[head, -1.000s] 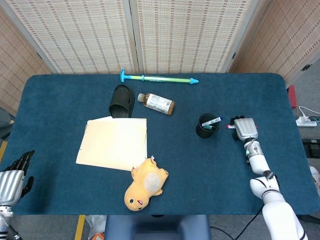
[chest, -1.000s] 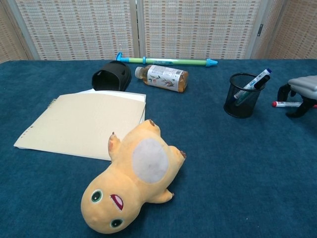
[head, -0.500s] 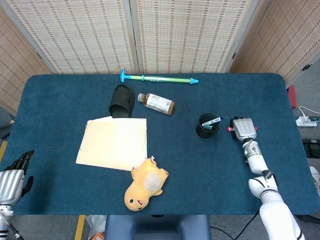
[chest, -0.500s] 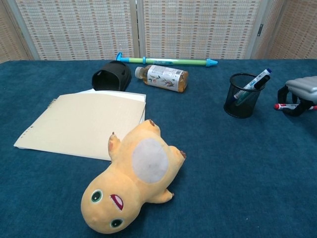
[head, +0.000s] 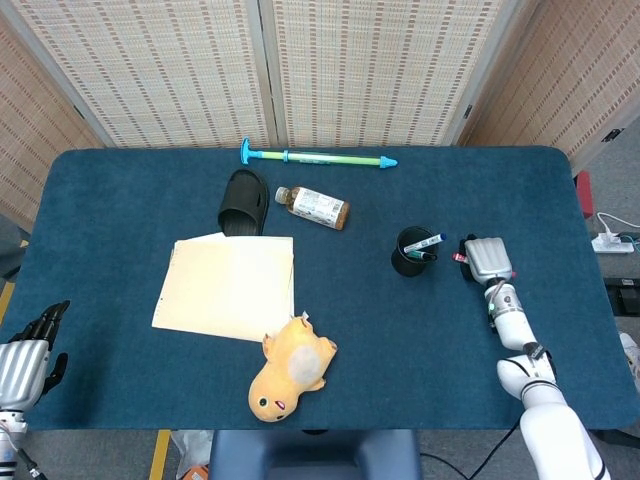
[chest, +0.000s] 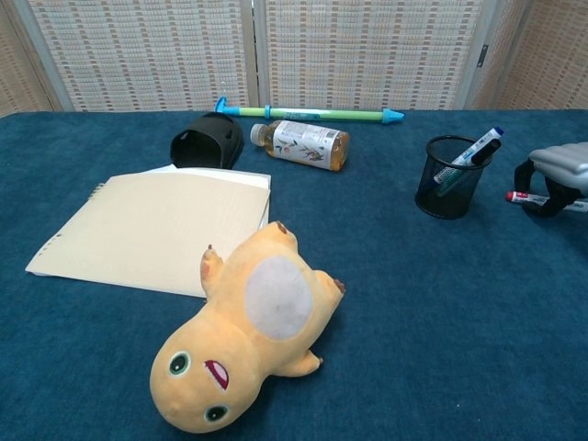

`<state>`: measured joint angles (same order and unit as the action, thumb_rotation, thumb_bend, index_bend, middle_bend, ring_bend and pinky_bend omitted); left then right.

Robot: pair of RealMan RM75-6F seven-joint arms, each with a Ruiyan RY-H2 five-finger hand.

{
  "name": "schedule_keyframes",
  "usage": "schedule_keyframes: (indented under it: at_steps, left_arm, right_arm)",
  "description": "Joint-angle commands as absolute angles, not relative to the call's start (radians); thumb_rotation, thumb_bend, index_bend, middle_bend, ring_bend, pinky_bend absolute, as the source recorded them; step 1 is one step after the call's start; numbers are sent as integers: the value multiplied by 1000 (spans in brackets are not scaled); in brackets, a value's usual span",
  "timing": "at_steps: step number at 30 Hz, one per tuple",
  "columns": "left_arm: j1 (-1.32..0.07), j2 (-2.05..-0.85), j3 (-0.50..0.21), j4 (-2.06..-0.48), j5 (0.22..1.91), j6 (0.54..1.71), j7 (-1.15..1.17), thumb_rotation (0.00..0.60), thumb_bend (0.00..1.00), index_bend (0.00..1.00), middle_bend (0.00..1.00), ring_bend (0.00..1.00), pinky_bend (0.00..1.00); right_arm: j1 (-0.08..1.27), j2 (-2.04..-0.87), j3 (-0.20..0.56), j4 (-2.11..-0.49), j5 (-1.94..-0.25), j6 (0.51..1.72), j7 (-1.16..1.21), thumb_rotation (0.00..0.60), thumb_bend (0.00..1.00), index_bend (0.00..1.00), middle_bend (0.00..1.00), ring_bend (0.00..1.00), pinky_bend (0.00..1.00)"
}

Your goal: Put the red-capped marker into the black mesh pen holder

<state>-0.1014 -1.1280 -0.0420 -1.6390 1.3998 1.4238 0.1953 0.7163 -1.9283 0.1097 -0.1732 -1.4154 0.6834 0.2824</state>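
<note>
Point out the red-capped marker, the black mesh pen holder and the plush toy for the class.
red-capped marker (chest: 514, 196), chest view, on its red cap.
black mesh pen holder (chest: 446, 188), chest view, on its mesh wall.
plush toy (chest: 274, 299), chest view, on its pale belly.

I see woven folding screen panels (head: 370, 70) behind the blue-carpeted table (head: 120, 200), grey floor at right with a white power strip (head: 612, 243).

white right arm (head: 540, 410), silver-backed right hand (head: 486, 258); left hand (head: 25, 360) silver, black fingers
</note>
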Motion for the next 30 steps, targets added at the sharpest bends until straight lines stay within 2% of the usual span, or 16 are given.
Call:
schedule_keyframes:
  at_steps: [1, 10, 18, 25, 30]
  left_arm:
    - [-101, -1128, -41, -1639, 1401, 1424, 195, 600, 430, 70, 100, 228, 449]
    - [-101, -1128, -40, -1638, 1404, 1424, 195, 600, 430, 70, 101, 229, 449]
    - [-95, -1126, -38, -1640, 1419, 1444, 197, 600, 430, 70, 101, 229, 450]
    - [-90, -1123, -30, -1639, 1448, 1461, 182, 600, 430, 70, 101, 229, 451]
    - [-84, -1124, -26, -1637, 1473, 1481, 175, 600, 431, 70, 100, 228, 450]
  right_arm:
    - [715, -1927, 110, -175, -1416, 685, 284, 600, 553, 792, 595, 566, 718]
    - [703, -1918, 105, -197, -1424, 717, 300, 600, 553, 796, 598, 570, 722]
    - [660, -1870, 124, -276, -1419, 889, 294, 600, 553, 805, 606, 578, 727]
    - [591, -1741, 147, -487, -1408, 1061, 232, 600, 553, 806, 606, 580, 731]
    - [542, -1616, 169, -736, -1393, 1150, 151, 600, 553, 806, 606, 581, 731]
